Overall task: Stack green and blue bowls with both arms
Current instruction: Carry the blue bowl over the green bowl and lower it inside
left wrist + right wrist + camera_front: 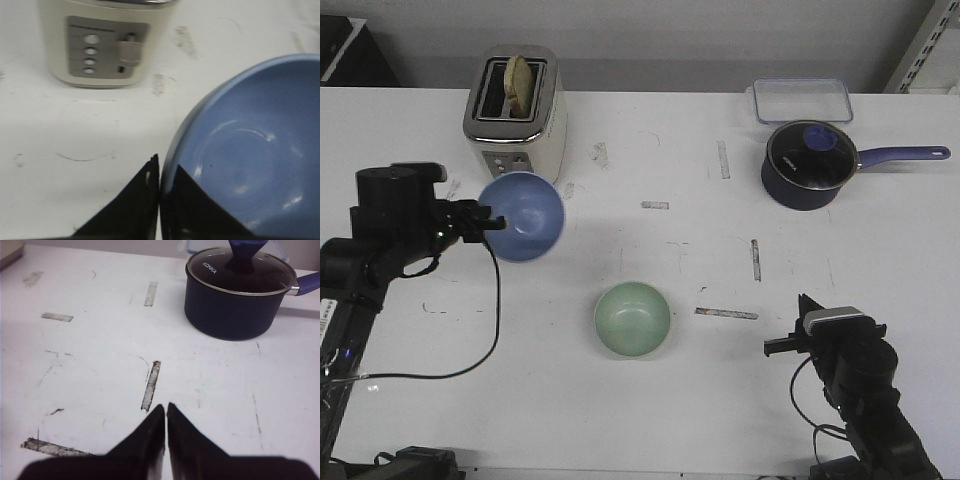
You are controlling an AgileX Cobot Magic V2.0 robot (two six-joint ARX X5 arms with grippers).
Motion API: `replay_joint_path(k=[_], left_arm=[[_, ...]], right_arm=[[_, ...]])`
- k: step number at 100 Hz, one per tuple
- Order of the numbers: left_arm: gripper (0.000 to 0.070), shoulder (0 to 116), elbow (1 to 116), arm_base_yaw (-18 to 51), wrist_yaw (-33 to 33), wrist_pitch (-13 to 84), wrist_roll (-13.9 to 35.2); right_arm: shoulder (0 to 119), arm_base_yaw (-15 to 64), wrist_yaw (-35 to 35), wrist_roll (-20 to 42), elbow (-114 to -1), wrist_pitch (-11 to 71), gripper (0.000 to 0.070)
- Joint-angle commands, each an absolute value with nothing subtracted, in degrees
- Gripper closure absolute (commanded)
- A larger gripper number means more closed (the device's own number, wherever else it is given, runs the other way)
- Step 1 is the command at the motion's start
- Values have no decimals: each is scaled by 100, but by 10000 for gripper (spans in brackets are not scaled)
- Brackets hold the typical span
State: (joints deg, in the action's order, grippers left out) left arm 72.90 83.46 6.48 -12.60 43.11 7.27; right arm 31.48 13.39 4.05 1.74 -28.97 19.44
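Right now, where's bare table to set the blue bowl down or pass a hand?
Bare patches: between the green bowl and the right gripper, and mid-table between the toaster and saucepan. Crowded by the left gripper, gripping the blue bowl beside the toaster.

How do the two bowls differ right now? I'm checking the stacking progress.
The blue bowl is pinched at its rim by the left gripper and tilted; the green bowl sits upright and unheld on the table. They differ in colour. Both are round, glossy, similar-sized and empty.
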Motion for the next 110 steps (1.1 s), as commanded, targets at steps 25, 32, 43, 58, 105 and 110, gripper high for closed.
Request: replay_joint_path(k=[25,32,43,58,105,110], left_arm=[[700,7690,8429,2825,-1337,4971,626],[700,7883,8429,3157,-1334,5006,484],[700,8241,8429,3474,-1328,4987,366],[700,8794,8429,3610,-1083,4882,362],[695,9638,8429,3614,-1022,4792,279],[663,9636,8429,3612,-1022,4794,281]], right_arm=[[3159,1347,386,145,-2965,1933,700],[3159,1347,388,145,-2965,1933,700],[3159,1347,388,145,-2965,1933,700],[3159,1347,388,145,-2965,1949,700],[3159,1347,386,145,-2965,1984,700],[3159,1347,388,143,-2965,1984,700]])
